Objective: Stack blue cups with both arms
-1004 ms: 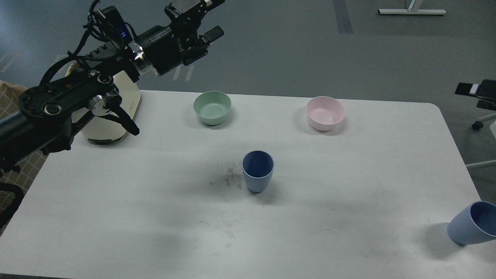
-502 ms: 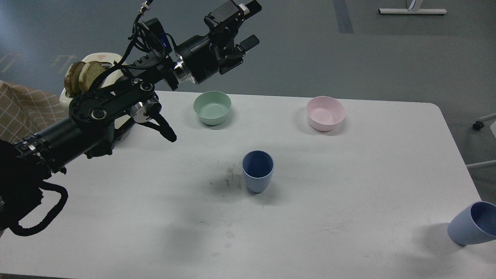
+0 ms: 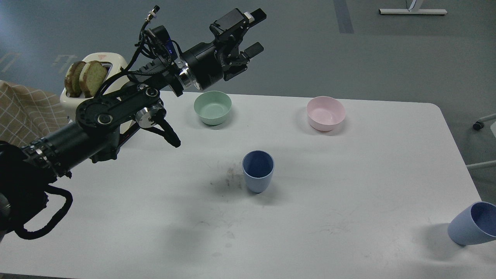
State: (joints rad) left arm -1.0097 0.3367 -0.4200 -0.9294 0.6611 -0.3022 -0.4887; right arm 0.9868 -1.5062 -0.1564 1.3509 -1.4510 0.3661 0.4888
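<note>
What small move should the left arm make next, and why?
Probably lower the left gripper toward the middle cup. The gripper is open and empty, high above the table's far edge, and that cup stands upright, free on all sides. The second cup lies far right.

white table (image 3: 348, 201): cups (image 3: 258, 171), bowls (image 3: 212, 107), toaster (image 3: 101, 71)

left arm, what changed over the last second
The left arm swung in from the left edge, toward the right and farther over the table; its claw is open, empty, high above the mint-green bowl. The toaster with its bread is now uncovered. Nothing was grasped or released. Both blue cups and the pink bowl stayed put.
</note>
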